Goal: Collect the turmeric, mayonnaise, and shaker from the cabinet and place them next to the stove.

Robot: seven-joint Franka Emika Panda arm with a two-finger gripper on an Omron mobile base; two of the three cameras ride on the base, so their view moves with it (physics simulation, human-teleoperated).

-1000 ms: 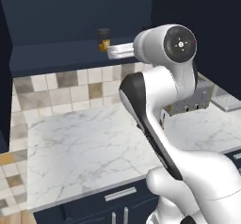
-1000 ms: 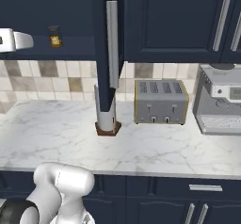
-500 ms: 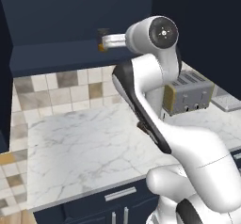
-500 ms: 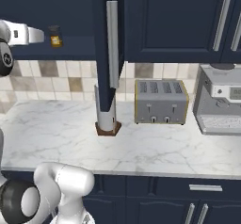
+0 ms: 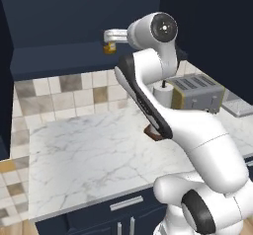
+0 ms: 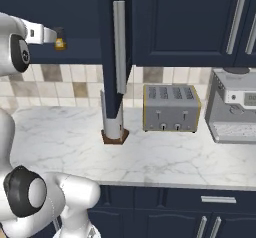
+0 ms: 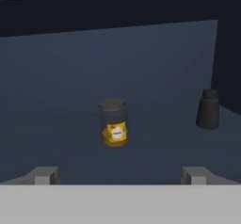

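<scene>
Orange-yellow turmeric (image 7: 113, 123) stands upright on the cabinet (image 6: 75, 12) shelf, shaker (image 7: 207, 109) well to its right. Over the last second the gripper (image 5: 109, 34) has edged closer to it at shelf height, jaws wide open, empty. Grasp not yet begun.

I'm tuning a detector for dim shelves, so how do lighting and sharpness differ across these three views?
Hand view: dim and soft inside the cabinet; the turmeric stands out by its orange contents, while the shaker is a dark shape with low contrast. Left base view: bright counter, turmeric small. Right base view: evenly lit, toaster crisp.
</scene>
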